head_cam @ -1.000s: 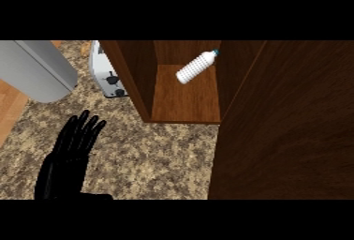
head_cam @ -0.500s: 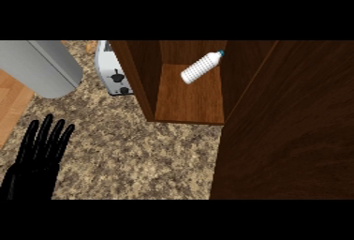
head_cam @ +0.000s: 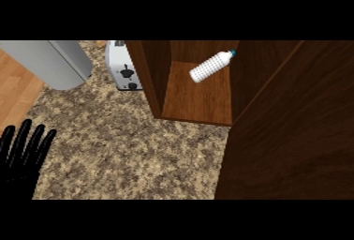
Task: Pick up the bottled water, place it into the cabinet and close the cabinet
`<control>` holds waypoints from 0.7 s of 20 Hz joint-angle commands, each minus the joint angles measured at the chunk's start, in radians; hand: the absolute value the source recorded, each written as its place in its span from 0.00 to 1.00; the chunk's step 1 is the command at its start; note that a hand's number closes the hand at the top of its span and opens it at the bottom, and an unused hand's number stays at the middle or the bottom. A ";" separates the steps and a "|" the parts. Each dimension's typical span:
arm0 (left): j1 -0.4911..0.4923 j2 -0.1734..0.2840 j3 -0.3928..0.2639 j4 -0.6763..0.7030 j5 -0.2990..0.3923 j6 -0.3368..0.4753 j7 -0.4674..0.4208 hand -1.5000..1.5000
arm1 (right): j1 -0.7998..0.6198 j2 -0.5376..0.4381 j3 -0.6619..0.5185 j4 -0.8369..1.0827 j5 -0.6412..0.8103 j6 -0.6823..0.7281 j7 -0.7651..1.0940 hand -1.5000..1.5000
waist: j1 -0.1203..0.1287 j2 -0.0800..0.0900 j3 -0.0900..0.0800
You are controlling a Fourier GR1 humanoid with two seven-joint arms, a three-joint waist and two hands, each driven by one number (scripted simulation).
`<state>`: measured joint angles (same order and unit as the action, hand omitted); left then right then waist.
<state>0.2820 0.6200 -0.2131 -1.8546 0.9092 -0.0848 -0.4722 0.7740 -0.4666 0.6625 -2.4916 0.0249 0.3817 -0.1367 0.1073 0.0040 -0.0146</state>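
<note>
The speckled granite surface (head_cam: pixel 131 140) is filling the middle of the head view, running from a strip of wooden floor at its left edge to dark wood on the right. The cabinet (head_cam: pixel 200 96) is standing open at the surface's far right corner, its wide door (head_cam: pixel 290 136) swinging out toward the near edge and covering most of the right side. A grey rounded appliance (head_cam: pixel 52 61) is sitting at the far left corner, and a white toaster (head_cam: pixel 124 68) is standing just beside the cabinet's left wall. The left hand (head_cam: pixel 24 154) is showing at the near left edge, its fingers spread and straight, pointing away and holding nothing. The bottled water (head_cam: pixel 211 66) is lying tilted inside the cabinet on its shelf, cap pointing toward the far right. The right hand is not showing anywhere.
</note>
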 commanded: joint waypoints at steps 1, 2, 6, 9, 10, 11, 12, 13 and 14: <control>0.011 0.043 0.036 -0.011 0.029 -0.054 0.010 0.00 | -0.091 0.045 0.203 -0.066 0.016 0.044 0.101 1.00 | 0.036 0.013 0.000; 0.022 0.041 0.036 -0.006 0.027 -0.060 0.002 0.00 | -0.089 0.048 0.200 -0.072 0.010 0.033 0.117 1.00 | 0.038 0.013 -0.002; 0.017 0.066 0.056 0.000 0.041 -0.095 0.009 0.00 | -0.139 0.047 0.179 -0.042 -0.009 0.038 0.147 1.00 | 0.063 0.024 -0.003; 0.021 0.071 0.053 0.000 0.042 -0.121 0.006 0.00 | -0.179 0.032 0.160 -0.034 -0.011 0.053 0.168 1.00 | 0.088 0.029 -0.006; 0.017 0.073 0.049 -0.017 0.040 -0.113 0.013 0.00 | -0.197 0.027 0.147 -0.033 -0.010 0.059 0.167 1.00 | 0.101 0.031 -0.006; 0.015 0.081 0.058 -0.007 0.043 -0.124 0.012 0.00 | -0.217 0.032 0.136 -0.030 -0.014 0.057 0.174 1.00 | 0.100 0.033 -0.005; 0.015 0.085 0.064 0.003 0.049 -0.131 0.014 0.00 | -0.222 0.043 0.140 -0.010 -0.006 0.051 0.165 1.00 | 0.101 0.032 -0.007; 0.009 0.085 0.066 -0.002 0.046 -0.130 0.011 0.00 | -0.235 0.033 0.136 -0.012 -0.015 0.061 0.175 1.00 | 0.110 0.035 -0.007; 0.017 0.089 0.067 -0.011 0.063 -0.138 0.020 0.00 | -0.249 0.009 0.122 -0.023 0.001 0.075 0.194 1.00 | 0.117 0.030 -0.008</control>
<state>0.2966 0.6953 -0.1561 -1.8600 0.9554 -0.2031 -0.4608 0.6089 -0.4804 0.6482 -2.4870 -0.0023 0.4212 -0.0493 0.2009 0.0317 -0.0202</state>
